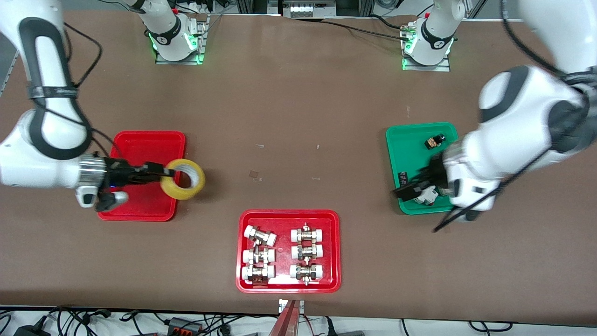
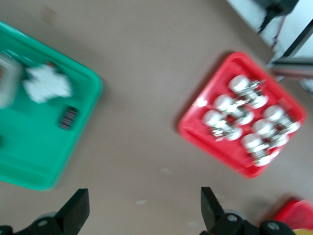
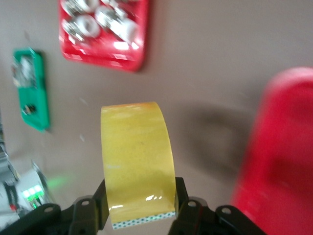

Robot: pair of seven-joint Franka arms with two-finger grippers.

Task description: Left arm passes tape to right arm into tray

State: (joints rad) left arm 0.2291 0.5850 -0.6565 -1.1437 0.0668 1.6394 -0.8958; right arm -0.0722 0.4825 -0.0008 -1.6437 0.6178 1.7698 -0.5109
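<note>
The left gripper [image 1: 406, 190] is smeared with motion over the green tray [image 1: 401, 154], whose small parts [image 1: 434, 141] are too blurred to identify.

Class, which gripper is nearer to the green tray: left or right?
Left. The left gripper is open over the green tray. The right gripper holds the tape over the edge of the plain red tray, at the right arm's end of the table.
</note>
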